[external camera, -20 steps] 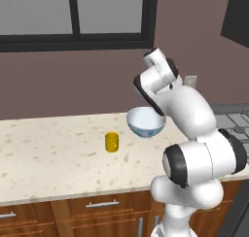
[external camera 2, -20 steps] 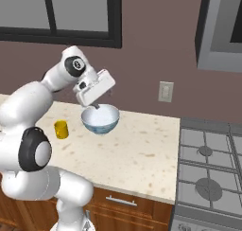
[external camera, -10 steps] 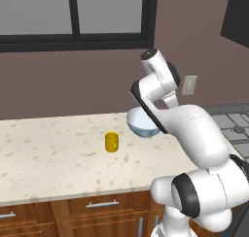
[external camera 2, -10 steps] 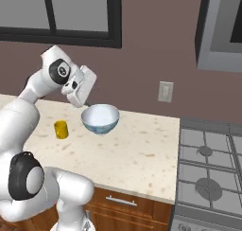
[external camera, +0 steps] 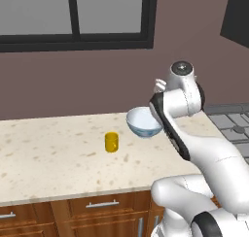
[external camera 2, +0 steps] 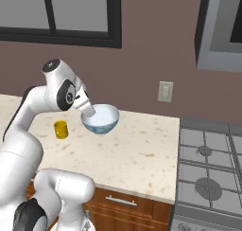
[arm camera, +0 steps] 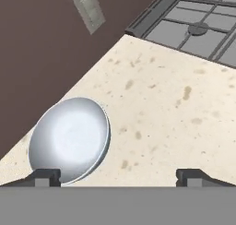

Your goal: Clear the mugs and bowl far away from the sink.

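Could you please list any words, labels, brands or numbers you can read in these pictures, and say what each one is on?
None: no readable text.
The bowl, yellow mug, wall plate, stove, counter and open gripper all look plain.

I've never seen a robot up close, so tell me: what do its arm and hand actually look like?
The arm is made of glossy white, rounded segments linked by dark grey joint rings, with a round grey cap on one joint. The shells are smooth, with no loose cables or markings to be seen. The hand ends in two small dark, blocky finger tips.
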Available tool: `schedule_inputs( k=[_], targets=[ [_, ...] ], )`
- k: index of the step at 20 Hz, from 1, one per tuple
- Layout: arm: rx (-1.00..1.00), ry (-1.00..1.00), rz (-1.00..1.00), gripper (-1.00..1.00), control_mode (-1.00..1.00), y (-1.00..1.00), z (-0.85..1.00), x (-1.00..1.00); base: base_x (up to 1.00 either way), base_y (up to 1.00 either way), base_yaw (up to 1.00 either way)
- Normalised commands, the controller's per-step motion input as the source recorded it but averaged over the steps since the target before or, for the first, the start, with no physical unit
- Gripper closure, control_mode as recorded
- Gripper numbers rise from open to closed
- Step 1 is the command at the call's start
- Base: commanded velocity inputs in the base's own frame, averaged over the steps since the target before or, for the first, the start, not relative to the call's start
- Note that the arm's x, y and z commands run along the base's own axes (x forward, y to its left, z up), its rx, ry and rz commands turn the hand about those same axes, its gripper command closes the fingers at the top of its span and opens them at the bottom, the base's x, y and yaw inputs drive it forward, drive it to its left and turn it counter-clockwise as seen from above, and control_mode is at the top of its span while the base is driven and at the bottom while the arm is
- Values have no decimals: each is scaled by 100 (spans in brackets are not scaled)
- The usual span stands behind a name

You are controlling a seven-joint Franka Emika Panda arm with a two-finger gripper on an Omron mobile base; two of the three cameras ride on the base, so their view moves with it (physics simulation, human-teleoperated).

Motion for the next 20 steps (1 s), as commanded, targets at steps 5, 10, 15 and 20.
schedule_inputs(
  k=[5, 10, 15, 20],
  targets=[
    [-11, 31, 49, -100, -100, 0, 40, -43, 0, 0, 0],
    [-6, 18, 45, -100, -100, 11, 45, -18, 0, 0, 0],
    [-3, -2, 6, -100, -100, 10, 15, -53, 0, 0, 0],
    [-1, -9, 4, -100, -100, 6, 3, -72, 0, 0, 0]
  ],
)
